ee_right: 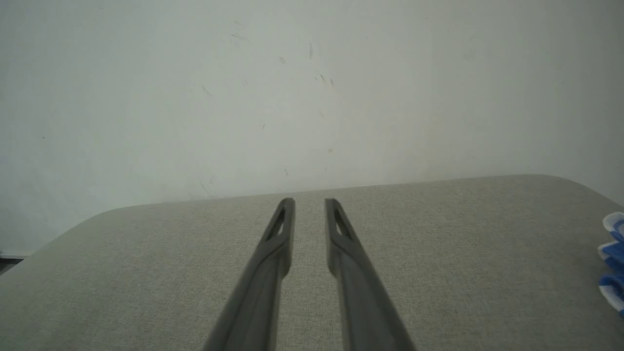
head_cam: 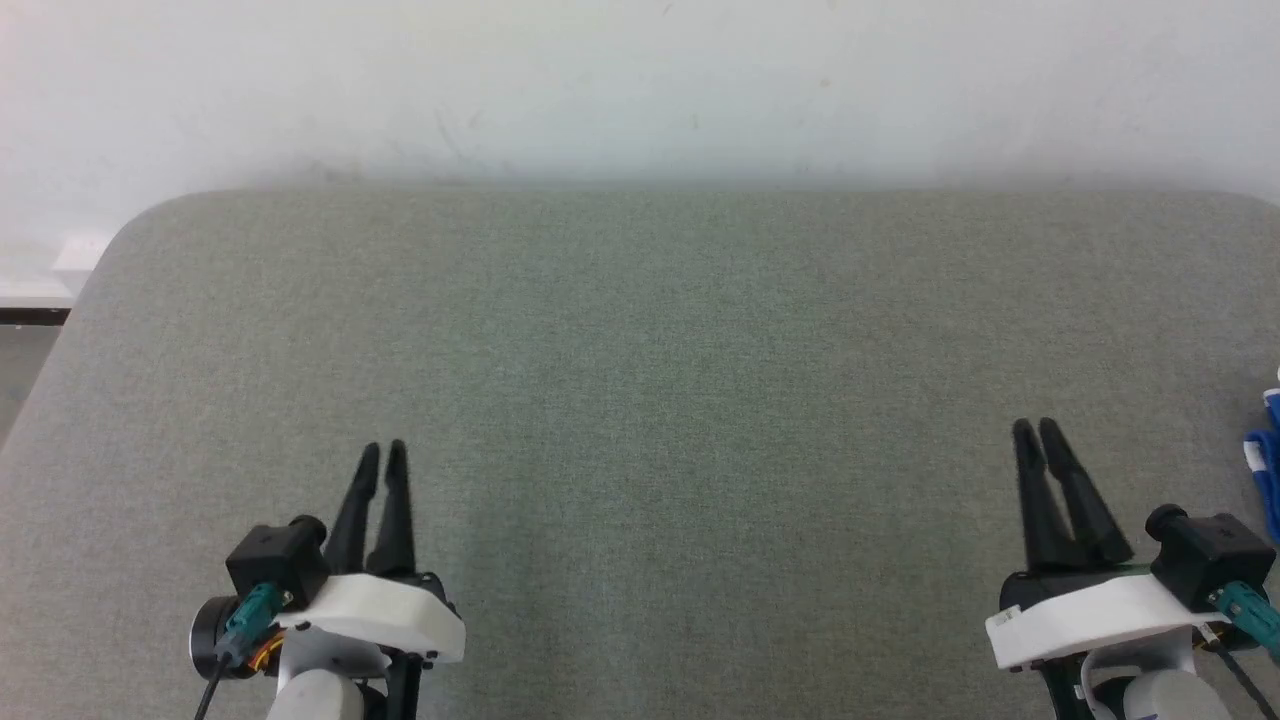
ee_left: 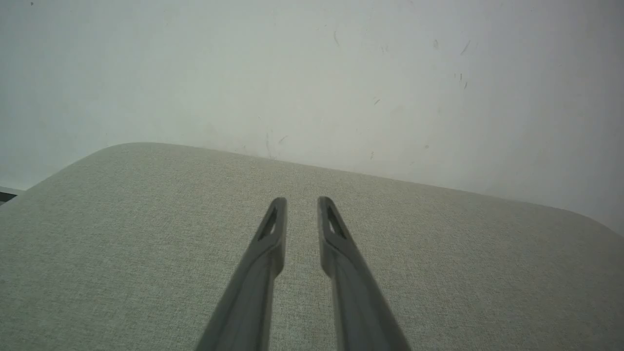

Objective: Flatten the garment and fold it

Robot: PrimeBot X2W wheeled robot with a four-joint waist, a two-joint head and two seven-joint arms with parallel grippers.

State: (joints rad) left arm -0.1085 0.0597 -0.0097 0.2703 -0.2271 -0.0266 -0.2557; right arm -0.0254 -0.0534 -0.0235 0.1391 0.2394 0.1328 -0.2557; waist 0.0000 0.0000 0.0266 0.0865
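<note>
A bit of the garment (head_cam: 1266, 470), blue fabric with white patches, pokes in at the far right edge of the head view; the rest of it is cut off. In the right wrist view the garment (ee_right: 613, 261) lies at the right edge, well right of my fingers. My left gripper (head_cam: 383, 452) hovers over the near left of the grey padded table (head_cam: 640, 330), fingers a narrow gap apart with nothing between them. On the near right, my right gripper (head_cam: 1036, 430) stands the same way, open and empty. The wrist views show the left gripper (ee_left: 302, 202) and right gripper (ee_right: 310, 204) over bare cloth.
A white wall (head_cam: 640, 90) rises right behind the table's far edge. The table has a rounded far-left corner (head_cam: 135, 225), with a strip of floor (head_cam: 25, 340) beyond it.
</note>
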